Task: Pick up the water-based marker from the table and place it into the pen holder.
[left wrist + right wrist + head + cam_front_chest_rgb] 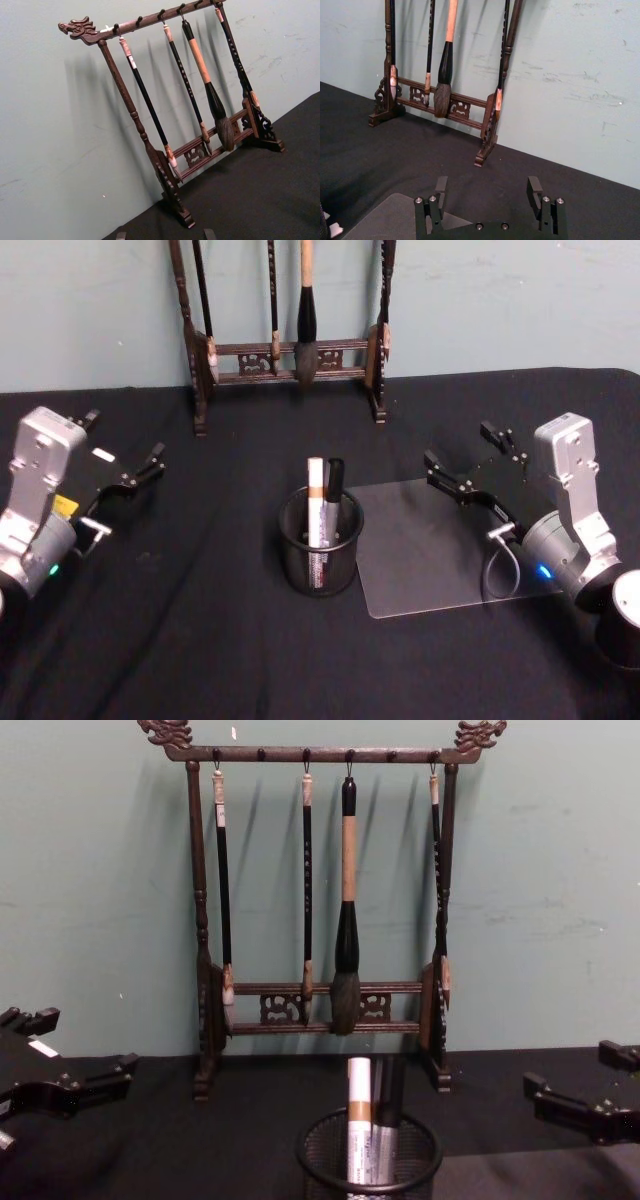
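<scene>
The pen holder (320, 545), a small black wire-mesh cup, stands at the table's middle and also shows low in the chest view (370, 1160). The water-based marker (316, 502), white with a tan band, stands upright inside it (358, 1120), next to a black pen (334, 485). My left gripper (125, 440) hovers open and empty far to the holder's left (85, 1042). My right gripper (462, 445) hovers open and empty to the holder's right, over the mat's far edge (487, 186).
A tall dark wooden brush rack (290, 360) hung with several brushes stands at the back against the wall (320, 1010). A dark grey mat (420, 550) lies flat just right of the holder. Black cloth covers the table.
</scene>
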